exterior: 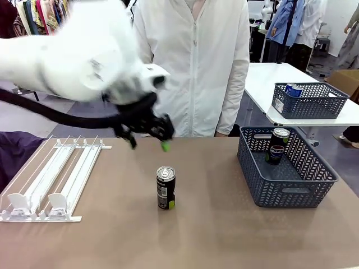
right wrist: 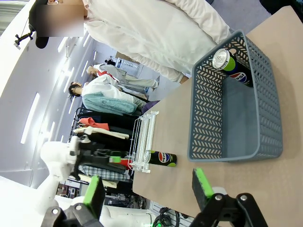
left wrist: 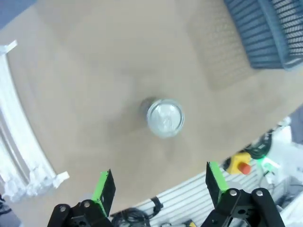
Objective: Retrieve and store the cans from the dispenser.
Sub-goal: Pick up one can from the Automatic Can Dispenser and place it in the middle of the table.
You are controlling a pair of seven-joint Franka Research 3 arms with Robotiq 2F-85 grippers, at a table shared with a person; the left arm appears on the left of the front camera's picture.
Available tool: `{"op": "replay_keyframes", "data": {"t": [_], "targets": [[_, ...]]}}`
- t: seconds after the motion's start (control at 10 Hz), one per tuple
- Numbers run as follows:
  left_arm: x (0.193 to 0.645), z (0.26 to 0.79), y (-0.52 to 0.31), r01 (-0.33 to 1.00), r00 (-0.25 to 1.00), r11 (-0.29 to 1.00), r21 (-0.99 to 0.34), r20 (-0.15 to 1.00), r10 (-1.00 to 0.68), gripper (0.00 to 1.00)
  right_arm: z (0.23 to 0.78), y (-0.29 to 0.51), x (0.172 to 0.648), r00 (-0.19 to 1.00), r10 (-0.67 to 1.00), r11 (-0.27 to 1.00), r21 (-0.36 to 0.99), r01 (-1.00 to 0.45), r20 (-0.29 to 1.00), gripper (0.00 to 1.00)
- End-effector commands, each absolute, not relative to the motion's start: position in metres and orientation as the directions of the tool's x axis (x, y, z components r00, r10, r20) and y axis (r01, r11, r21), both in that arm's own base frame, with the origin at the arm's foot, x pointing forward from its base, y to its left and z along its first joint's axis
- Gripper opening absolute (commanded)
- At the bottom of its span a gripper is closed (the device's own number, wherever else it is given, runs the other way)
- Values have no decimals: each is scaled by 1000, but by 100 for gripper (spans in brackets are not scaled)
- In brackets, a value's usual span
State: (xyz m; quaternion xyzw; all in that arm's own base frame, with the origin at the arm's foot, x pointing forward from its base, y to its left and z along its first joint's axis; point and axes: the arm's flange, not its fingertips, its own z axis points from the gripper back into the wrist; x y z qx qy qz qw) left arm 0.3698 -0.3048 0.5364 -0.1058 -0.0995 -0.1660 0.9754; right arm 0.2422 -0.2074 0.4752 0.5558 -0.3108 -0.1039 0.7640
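Front view: left gripper [exterior: 147, 136] above worktop [exterior: 224, 235] toward far edge, fingers spread wide, holding nothing. Black can [exterior: 165, 188] upright mid-worktop, below and apart from gripper. Dispenser [exterior: 53, 179] at left edge, lanes bare. Second black can [exterior: 276, 144] stands in grey basket [exterior: 314, 188] at right edge.

Left wrist view: left gripper [left wrist: 160, 187] wide open, nothing between pads; can [left wrist: 164, 117] top seen from above; dispenser [left wrist: 16, 156] at side.

Right wrist view: right gripper [right wrist: 147, 187] wide open, empty; can [right wrist: 232, 66] in basket [right wrist: 222, 142]; other can [right wrist: 161, 158] by dispenser [right wrist: 144, 137].
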Motion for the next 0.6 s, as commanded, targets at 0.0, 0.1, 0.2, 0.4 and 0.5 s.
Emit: {"op": "replay_keyframes", "data": {"t": [0.0,0.1,0.2,0.4,0.5], "targets": [[356,557,-211,275,949,902,-333,245,-199,100,477,-206,245,766,-514,352,909,-221,386,100],[355,567,-175,233,960,875,-424,246,-136,100,477,-206,245,766,-514,352,909,-221,386,100],[358,570,-124,193,968,811,-553,240,-67,100,477,-206,245,766,-514,352,909,-221,386,100],[355,554,-19,109,980,612,-783,189,66,100,477,-206,245,766,-514,352,909,-221,386,100],[350,537,33,96,980,489,-867,169,107,100,477,-206,245,766,-514,352,909,-221,386,100]]}}
